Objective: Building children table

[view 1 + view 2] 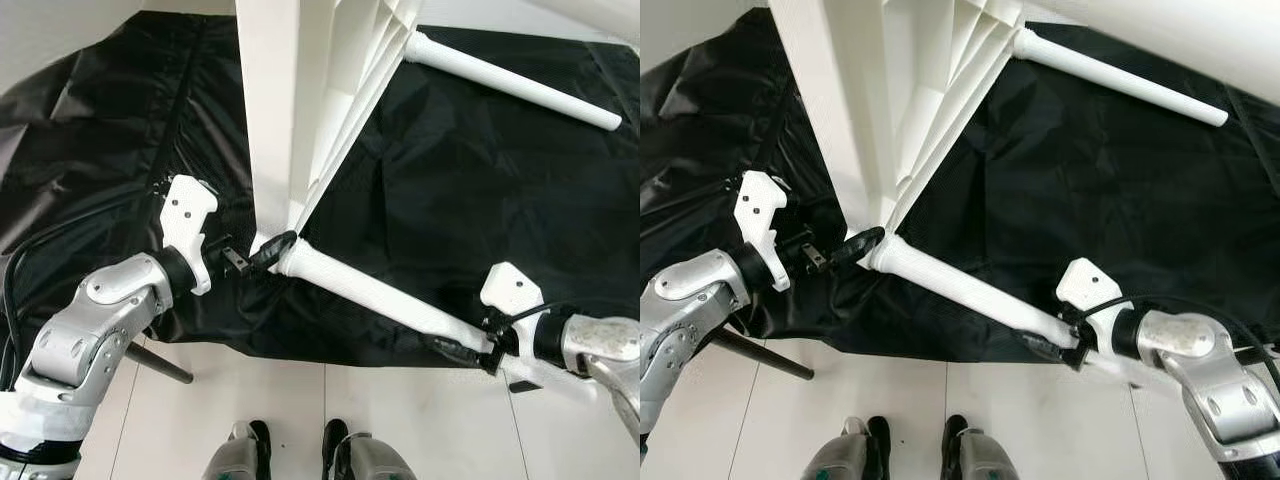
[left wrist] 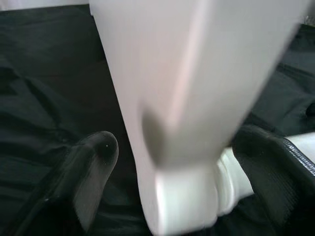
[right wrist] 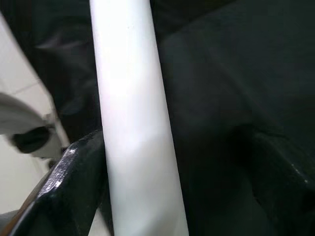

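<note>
Table leg [image 1: 380,296], right gripper [image 1: 478,352] alongside, black sheet [image 1: 480,180]

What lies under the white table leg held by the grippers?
Crumpled black sheet lies beneath the white table leg; pale tiled floor shows past its near edge. The sheet covers a work table.

I see the white plastic children's table [image 1: 300,90] tipped over the crinkled black sheet [image 1: 480,180] on a work table; my left pincer [image 1: 262,256] sits at its near leg's [image 1: 380,295] joint, my right pincer [image 1: 470,352] at that leg's outer end
</note>
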